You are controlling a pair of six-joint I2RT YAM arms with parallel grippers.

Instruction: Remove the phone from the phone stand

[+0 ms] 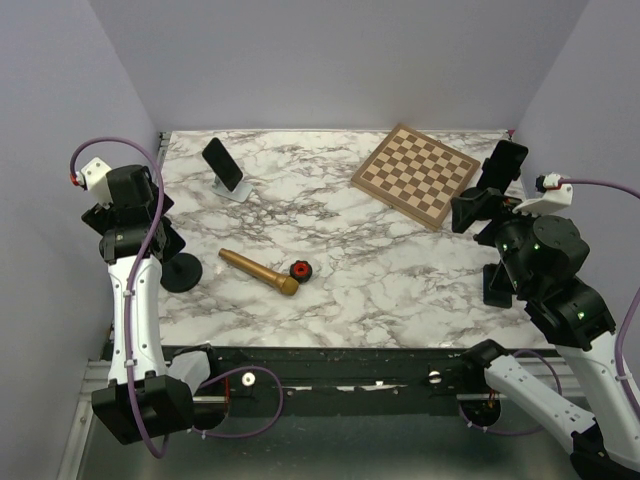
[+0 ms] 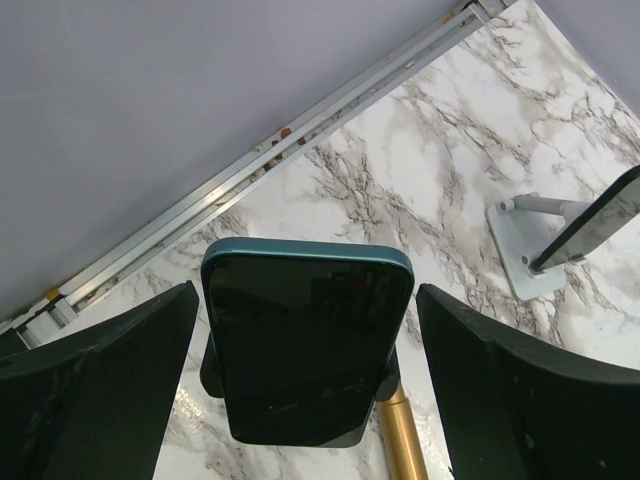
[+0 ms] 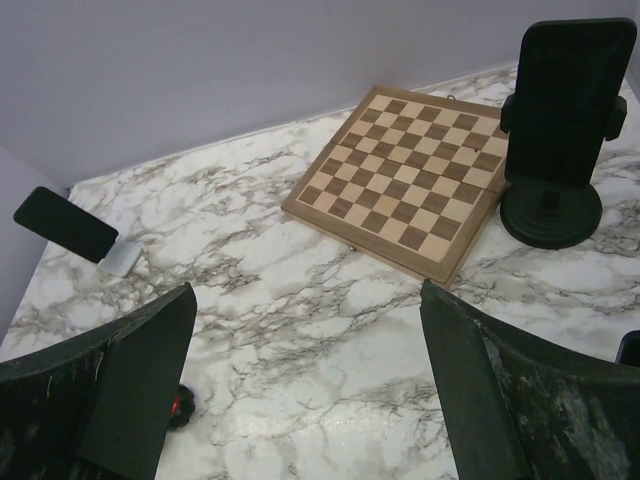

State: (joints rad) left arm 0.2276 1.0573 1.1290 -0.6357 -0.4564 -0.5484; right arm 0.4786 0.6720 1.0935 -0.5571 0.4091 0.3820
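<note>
I see left gripper [image 2: 305, 300] wide open, phone [image 2: 305, 355] seated in stand [image 1: 181, 272] below it. Right gripper [image 3: 307, 290] wide too, holding nothing.

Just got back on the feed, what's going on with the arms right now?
The left pincer is open around the teal-edged phone, a finger on each side with gaps showing, so nothing is gripped yet. That phone sits in its black stand near the table's left edge. The right pincer is open and empty over the right side, facing the chessboard. Two other phones rest further back, on a white stand and a second black stand.
</note>
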